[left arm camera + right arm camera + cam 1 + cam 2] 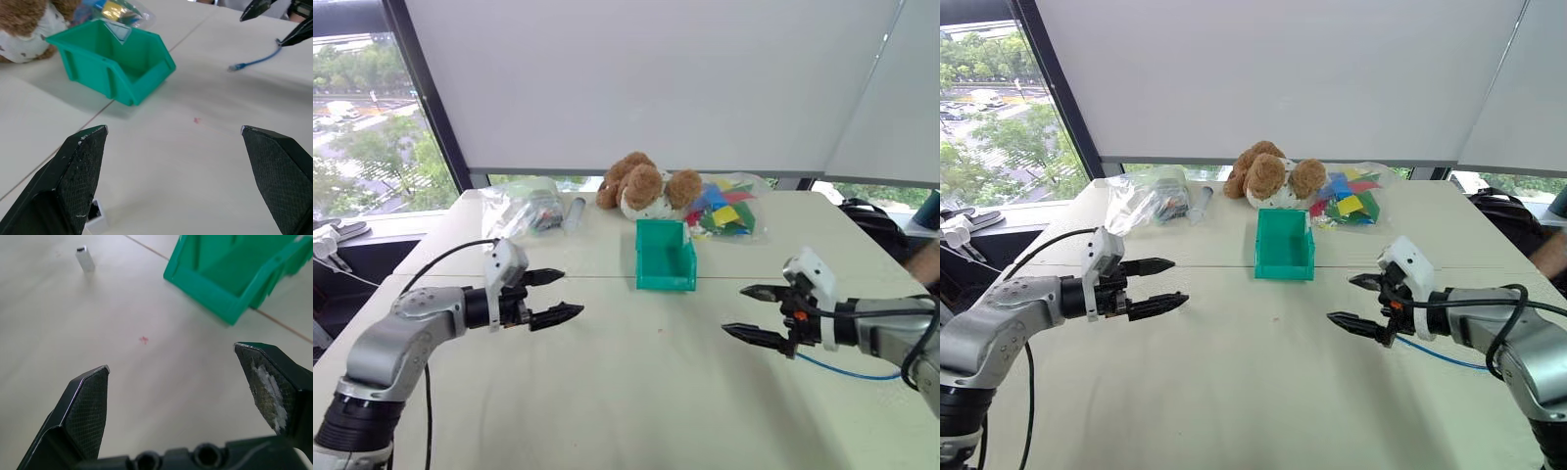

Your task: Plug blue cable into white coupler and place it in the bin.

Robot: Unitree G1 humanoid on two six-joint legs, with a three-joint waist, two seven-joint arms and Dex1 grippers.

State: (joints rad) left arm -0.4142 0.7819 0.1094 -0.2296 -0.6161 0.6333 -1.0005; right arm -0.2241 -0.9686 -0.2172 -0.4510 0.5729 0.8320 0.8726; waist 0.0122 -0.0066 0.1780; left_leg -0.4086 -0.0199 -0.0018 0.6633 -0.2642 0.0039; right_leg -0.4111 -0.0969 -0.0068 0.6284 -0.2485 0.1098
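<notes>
Blue cable (254,60) on table, white coupler (84,259) apart, green bin (666,257) upright

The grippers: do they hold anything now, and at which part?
Nothing is held. The left gripper and right gripper are both open over the table; the cable and coupler lie there.

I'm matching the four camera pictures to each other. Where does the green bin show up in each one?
Left eye view: the bin stands at table centre, in front of the plush dog.
Right eye view: the bin is again central, before the dog.
Left wrist view: bin upper left.
Right wrist view: bin upper right, cut off.
Shared landmark: the bin itself.
</notes>
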